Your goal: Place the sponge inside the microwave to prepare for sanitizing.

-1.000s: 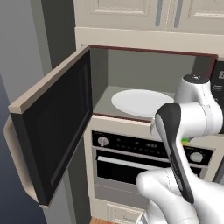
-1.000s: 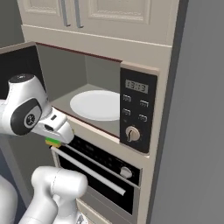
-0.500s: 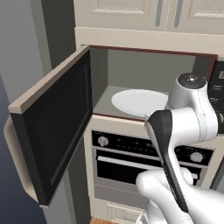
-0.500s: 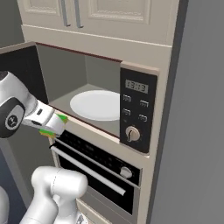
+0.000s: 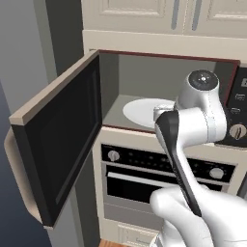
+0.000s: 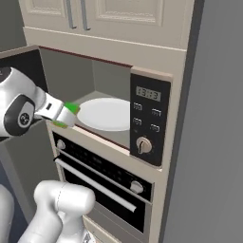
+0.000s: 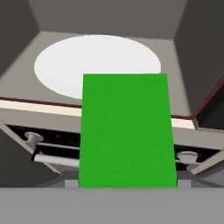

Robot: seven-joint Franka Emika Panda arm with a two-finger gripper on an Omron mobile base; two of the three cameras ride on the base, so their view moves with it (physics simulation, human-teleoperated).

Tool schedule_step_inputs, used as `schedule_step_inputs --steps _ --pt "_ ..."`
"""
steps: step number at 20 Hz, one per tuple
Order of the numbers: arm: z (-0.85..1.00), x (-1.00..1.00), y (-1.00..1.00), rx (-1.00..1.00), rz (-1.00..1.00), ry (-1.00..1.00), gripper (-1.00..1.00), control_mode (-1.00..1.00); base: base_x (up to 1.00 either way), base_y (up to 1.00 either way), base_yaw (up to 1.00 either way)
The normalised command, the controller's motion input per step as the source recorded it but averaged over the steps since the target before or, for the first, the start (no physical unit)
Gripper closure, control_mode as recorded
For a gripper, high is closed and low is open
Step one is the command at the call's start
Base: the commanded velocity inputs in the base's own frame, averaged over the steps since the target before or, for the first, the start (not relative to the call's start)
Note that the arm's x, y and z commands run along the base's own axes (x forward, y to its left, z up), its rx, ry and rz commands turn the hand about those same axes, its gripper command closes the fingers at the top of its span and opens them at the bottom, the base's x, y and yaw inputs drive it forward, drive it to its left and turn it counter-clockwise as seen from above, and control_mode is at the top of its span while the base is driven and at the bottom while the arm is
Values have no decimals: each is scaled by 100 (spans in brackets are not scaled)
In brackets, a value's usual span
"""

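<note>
Between the fingers (image 6: 66,115): sponge (image 7: 126,131)

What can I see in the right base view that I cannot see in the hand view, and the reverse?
Right base view alone: the microwave's dark panel with its display and silver knob, and the cabinet doors above.
Hand view alone: the sponge's whole green face, held out over the front sill of the cavity.
Both: the sponge, the white turntable, the grey cavity, and the oven below.
</note>
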Motion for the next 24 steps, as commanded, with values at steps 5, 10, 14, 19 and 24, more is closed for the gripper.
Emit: schedule_step_inputs --steps 5,10,14,19,24 --pt "-3 27 0 0 -1 -27 100 -100 0 0 0" --pt "-19 24 -2 -1 0 -17 100 -100 0 0 0" --pt "0 7 -12 0 1 10 100 -100 0 0 0" --pt "-8 52 -23 1 0 22 100 -100 0 0 0" --pt "-1 35 -2 1 0 1 100 -100 0 0 0"
